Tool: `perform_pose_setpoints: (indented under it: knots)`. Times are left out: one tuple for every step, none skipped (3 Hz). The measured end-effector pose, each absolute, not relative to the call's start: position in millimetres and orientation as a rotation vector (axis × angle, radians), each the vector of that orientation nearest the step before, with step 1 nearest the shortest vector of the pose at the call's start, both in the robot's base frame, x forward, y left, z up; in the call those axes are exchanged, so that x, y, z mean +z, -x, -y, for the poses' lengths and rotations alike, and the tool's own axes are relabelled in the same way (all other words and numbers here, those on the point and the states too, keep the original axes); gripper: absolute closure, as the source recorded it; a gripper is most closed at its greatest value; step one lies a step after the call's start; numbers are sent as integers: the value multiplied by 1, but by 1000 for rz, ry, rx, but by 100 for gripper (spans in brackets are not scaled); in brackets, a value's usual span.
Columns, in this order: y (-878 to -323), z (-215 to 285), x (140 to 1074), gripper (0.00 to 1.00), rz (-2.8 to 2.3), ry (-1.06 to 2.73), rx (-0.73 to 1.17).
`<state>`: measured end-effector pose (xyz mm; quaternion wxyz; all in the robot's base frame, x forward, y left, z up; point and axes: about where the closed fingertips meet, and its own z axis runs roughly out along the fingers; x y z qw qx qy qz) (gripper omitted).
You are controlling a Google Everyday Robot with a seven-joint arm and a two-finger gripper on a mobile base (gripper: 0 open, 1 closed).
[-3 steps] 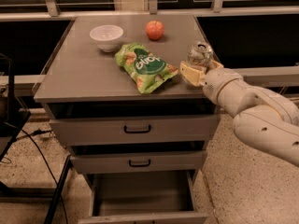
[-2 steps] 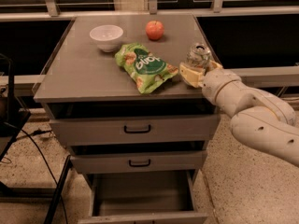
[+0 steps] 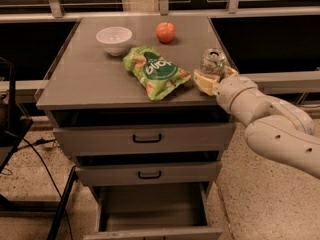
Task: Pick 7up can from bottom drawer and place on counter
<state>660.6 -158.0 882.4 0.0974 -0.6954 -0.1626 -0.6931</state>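
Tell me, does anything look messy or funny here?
Nothing is spilled or broken. The bottom drawer is pulled wide open, and the 7up can sits very near the right edge of the counter, with the robot's hand at it.

The counter (image 3: 85,84) bore a green snack bag (image 3: 155,71) near its middle, lying flat and slanted toward the front right corner. Behind the bag and to its left stood a white bowl (image 3: 114,38), close beside it. Behind the bag and slightly to its right sat a red apple (image 3: 165,32), near the back edge. Right of the bag, at the counter's right edge, the 7up can (image 3: 213,60) stood upright, near the bag but apart from it. The gripper (image 3: 214,77) was at that same edge, right of the bag, its fingers clasped round the can's lower part. Whether the can's base touched the counter could not be told.
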Motion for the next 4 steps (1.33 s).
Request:
perform_pose_setpoints:
  knots:
    - [-663,163,877,100,471,2097,-2044]
    - [-665,168,872,100,446,2132,-2027]
    - [-667,171,871,100,422,2156,-2012]
    - [-667,171,873,100,422,2156,-2012]
